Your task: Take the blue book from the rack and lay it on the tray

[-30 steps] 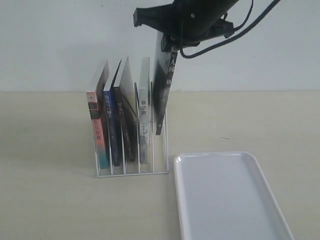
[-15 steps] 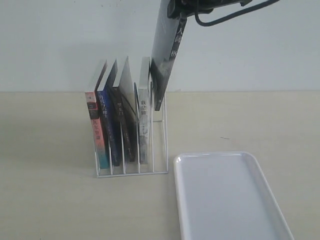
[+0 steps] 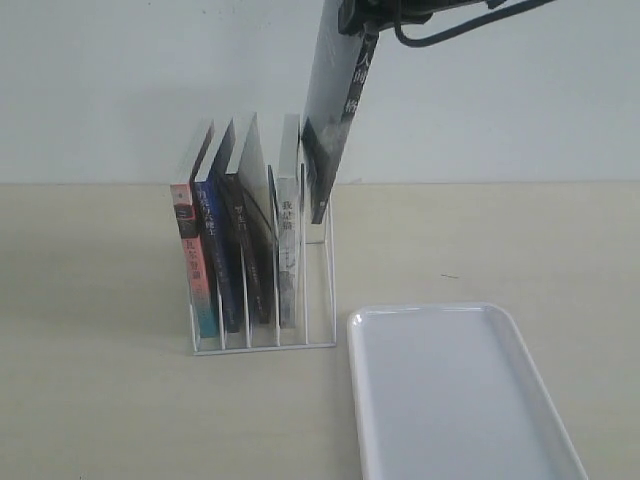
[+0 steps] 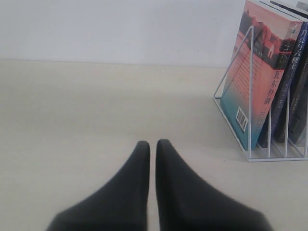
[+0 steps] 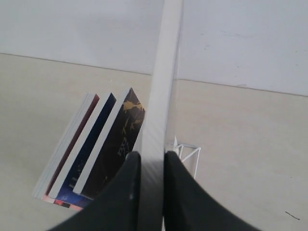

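Observation:
My right gripper (image 5: 150, 156) is shut on the page edge of a black-spined book (image 3: 335, 110) with white characters. It hangs upright high above the rightmost slot of the white wire rack (image 3: 265, 348), its lower corner near the rack's top. In the exterior view the right gripper (image 3: 362, 12) sits at the top edge. The blue book (image 3: 213, 255) stands in the rack, second from the left, dark blue spine showing. The white tray (image 3: 450, 400) lies empty to the rack's right. My left gripper (image 4: 152, 143) is shut on nothing, low over the table left of the rack.
A pink-and-teal-spined book (image 3: 193, 260), another black-spined book (image 3: 250, 250) and a grey-spined book (image 3: 287, 250) also stand in the rack. A plain wall runs behind the beige table.
The right gripper has lifted the black-spined book up out of the rack's rightmost slot. Over the last half second it kept moving. The left gripper's motion cannot be judged.

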`<state>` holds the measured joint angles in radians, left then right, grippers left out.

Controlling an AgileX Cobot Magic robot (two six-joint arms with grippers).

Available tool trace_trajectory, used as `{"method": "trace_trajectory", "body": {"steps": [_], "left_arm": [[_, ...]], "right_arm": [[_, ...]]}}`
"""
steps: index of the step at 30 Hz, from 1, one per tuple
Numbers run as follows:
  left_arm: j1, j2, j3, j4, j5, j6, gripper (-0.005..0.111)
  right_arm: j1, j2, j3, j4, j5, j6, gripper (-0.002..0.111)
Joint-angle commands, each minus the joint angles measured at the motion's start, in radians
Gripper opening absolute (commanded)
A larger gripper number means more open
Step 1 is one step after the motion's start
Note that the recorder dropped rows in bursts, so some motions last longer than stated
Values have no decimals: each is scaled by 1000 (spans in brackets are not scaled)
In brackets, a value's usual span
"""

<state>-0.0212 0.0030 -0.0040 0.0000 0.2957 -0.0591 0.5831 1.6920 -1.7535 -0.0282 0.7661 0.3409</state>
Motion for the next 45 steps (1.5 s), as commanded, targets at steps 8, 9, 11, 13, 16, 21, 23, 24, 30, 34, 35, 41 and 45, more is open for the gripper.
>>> {"method": "trace_trajectory", "body": {"steps": [8, 9, 11, 13, 16, 21, 23, 24, 30, 34, 35, 41, 45], "left_arm": [[1, -3, 4, -11, -1, 2, 4], [1, -3, 4, -11, -1, 2, 4], [1, -3, 4, -11, -1, 2, 4], [1, -3, 4, -11, -1, 2, 4], [1, -3, 4, -11, -1, 2, 4], [1, -3, 4, -11, -1, 2, 4], [1, -3, 4, -11, -1, 2, 4], [1, -3, 4, -11, -1, 2, 4], [1, -3, 4, -11, -1, 2, 4], [1, -3, 4, -11, -1, 2, 4], [1, -3, 4, -11, -1, 2, 4], [1, -3, 4, -11, -1, 2, 4], [1, -3, 4, -11, -1, 2, 4]], "right_arm": [[-1, 149, -4, 48, -26, 2, 0], [-1, 157, -4, 48, -26, 2, 0], [-1, 170, -4, 48, -26, 2, 0], [-1, 184, -4, 48, -26, 2, 0], [-1, 196, -4, 53, -26, 2, 0], [4, 215, -4, 81, -20, -7, 0], [10, 217, -4, 83, -20, -12, 0], [15, 217, -4, 83, -20, -18, 0], [21, 217, -4, 83, -7, -57, 32], [21, 217, -4, 83, -7, -53, 47], [21, 217, -4, 83, -7, -53, 47], [21, 187, -4, 83, -18, -49, 37], [32, 129, -4, 81, -24, -122, 37]]}}
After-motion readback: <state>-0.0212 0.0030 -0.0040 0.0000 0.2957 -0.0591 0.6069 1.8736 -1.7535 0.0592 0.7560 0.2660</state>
